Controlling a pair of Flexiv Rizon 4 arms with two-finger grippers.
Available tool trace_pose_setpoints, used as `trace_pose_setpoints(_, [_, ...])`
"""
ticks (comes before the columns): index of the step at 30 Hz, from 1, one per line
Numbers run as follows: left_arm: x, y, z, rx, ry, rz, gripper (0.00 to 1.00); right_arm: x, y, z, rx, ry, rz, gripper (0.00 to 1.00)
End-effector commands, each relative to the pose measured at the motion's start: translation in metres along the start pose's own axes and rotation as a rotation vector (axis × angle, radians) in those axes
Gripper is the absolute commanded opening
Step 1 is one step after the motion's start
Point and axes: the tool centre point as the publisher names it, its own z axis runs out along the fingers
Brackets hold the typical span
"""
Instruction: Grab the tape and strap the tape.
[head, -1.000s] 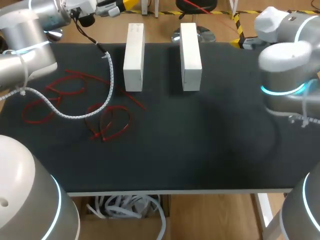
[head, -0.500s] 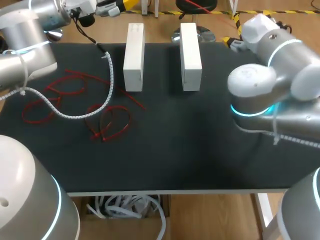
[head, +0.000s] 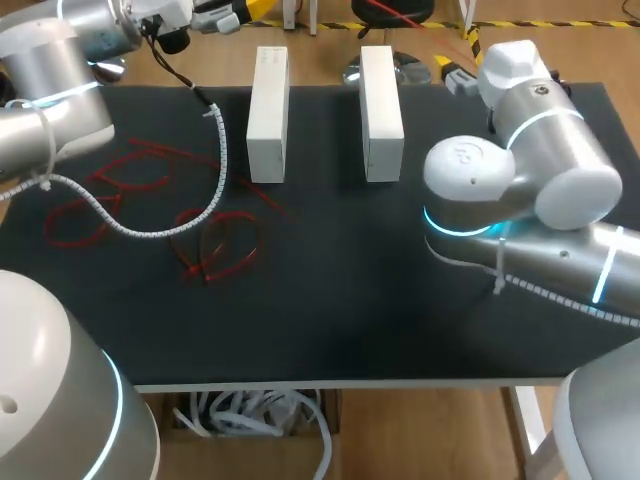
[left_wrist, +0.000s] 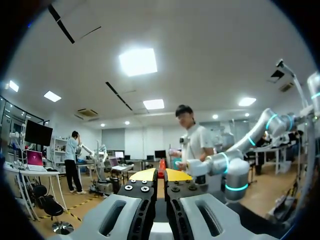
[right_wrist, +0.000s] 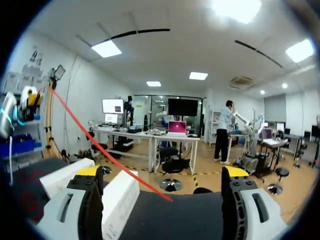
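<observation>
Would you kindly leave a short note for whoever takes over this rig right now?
Left gripper: jaws shut on a thin red strand, held beyond the table's far edge.
Right gripper: jaws open, empty, near the far edge beside the right white block.
Red tape loops lie loose on the table's left half.
Done: one strand apparently grabbed. Left: strapping it.

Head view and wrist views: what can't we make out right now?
1. Right gripper: in the head view, mostly hidden behind the right arm.
2. Left gripper holds a red strap: the left wrist view shows only a sliver between the fingertips.
3. Red loops: in the head view, tangled and partly under the white cable; count unclear.
</observation>
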Motion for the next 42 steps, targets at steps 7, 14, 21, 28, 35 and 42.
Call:
trace_pose_setpoints(7, [0.000,0.001,0.000,0.003,0.000,0.002,0.00,0.003,0.015,-0.004,0.220,0.213,0.483,1.00])
trace_pose_setpoints(14, [0.000,0.001,0.000,0.003,0.000,0.002,0.00,0.014,0.018,-0.005,0.216,0.281,0.574,1.00])
trace_pose_setpoints(21, [0.000,0.001,0.000,0.003,0.000,0.002,0.00,0.016,0.018,-0.006,0.210,0.291,0.529,1.00])
trace_pose_setpoints(28, [0.000,0.001,0.000,0.003,0.000,0.002,0.00,0.016,0.018,-0.006,0.210,0.291,0.529,1.00])
trace_pose_setpoints(35, [0.000,0.001,0.000,0.003,0.000,0.002,0.00,0.016,0.018,-0.006,0.210,0.291,0.529,1.00])
trace_pose_setpoints(42, [0.000,0.001,0.000,0.003,0.000,0.002,0.00,0.036,0.028,-0.014,0.042,0.294,0.920,1.00])
